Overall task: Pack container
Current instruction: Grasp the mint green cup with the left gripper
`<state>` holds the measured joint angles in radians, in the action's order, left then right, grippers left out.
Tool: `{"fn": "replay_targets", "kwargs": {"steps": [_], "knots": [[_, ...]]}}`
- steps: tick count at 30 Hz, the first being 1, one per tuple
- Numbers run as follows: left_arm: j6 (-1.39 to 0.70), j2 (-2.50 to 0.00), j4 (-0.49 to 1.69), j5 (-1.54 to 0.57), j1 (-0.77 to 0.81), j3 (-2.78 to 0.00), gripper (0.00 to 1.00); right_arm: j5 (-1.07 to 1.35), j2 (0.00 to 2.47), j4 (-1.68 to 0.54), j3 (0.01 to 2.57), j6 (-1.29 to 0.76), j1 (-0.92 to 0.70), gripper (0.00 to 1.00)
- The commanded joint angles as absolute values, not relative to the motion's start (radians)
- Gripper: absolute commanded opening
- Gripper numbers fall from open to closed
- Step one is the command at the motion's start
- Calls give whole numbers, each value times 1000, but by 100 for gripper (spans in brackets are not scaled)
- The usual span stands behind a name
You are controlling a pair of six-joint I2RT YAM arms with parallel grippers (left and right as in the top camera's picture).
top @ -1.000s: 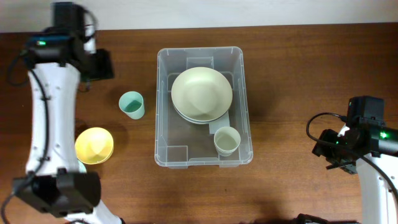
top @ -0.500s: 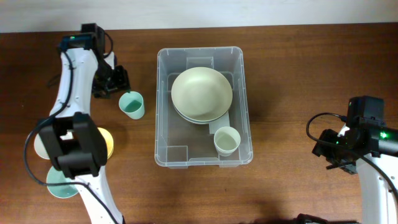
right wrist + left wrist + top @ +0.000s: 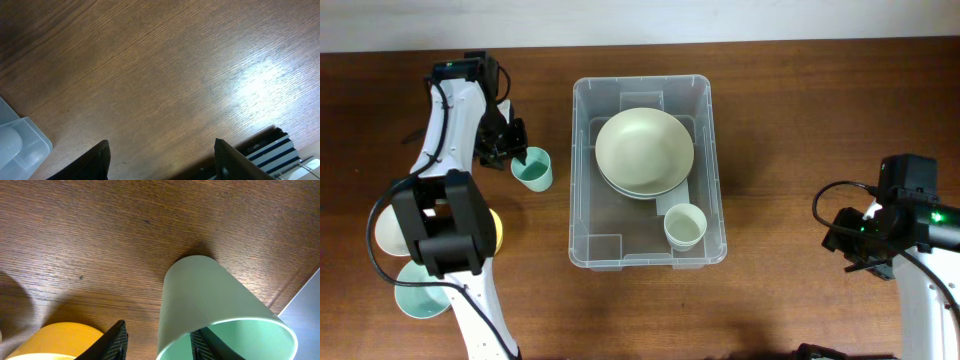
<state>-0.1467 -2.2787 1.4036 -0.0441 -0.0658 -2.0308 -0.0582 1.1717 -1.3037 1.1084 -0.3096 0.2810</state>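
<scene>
Left gripper (image 3: 157, 336): jaws stand apart astride the near wall of the mint cup (image 3: 215, 300), one finger inside the mouth and one outside. A gap shows between the outer finger and the wall, so no grip is made. In the overhead view this cup stands upright in the upper left of the frame, just left of the container (image 3: 582, 200).

Right gripper (image 3: 162, 165): jaws open and empty, over bare table (image 3: 165, 75) at the right edge of the overhead frame, well apart from the work.

Container: centre of the overhead frame, square to the table edge. It holds stacked pale green bowls (image 3: 644, 152) in its upper half and a pale cup (image 3: 685, 227) at lower right. Its lower left floor is free.

Unpacked items, left side of the frame: yellow bowl (image 3: 55, 342), cream bowl (image 3: 382, 232) and mint bowl (image 3: 420, 300), all partly hidden by the arm.

Handling assessment, container: judged light, thin-walled and smooth, and likely to flex and slide if pushed. The load adds weight toward the upper end. The rolled rim is the soundest hold; it looks best left in place.

Handling assessment, mint cup: judged light, rigid and slick, and tapered toward the base. A pinch on the wall just below the lip suits it. A loose pinch could let it swing or slip.
</scene>
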Motion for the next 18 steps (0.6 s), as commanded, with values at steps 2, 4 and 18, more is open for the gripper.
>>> {"fn": "replay_targets", "kwargs": {"steps": [2, 4, 18], "knots": [[-141, -2287, 1395, -27, -52, -2012, 40, -57, 1172, -1302, 1105, -302, 284, 62], [-141, -2287, 1385, -26, -48, -1990, 37, -57, 1172, -1302, 1105, -302, 284, 62], [-141, -2279, 1378, -28, -41, -1985, 1, -57, 1172, -1302, 1105, -302, 284, 62]]}}
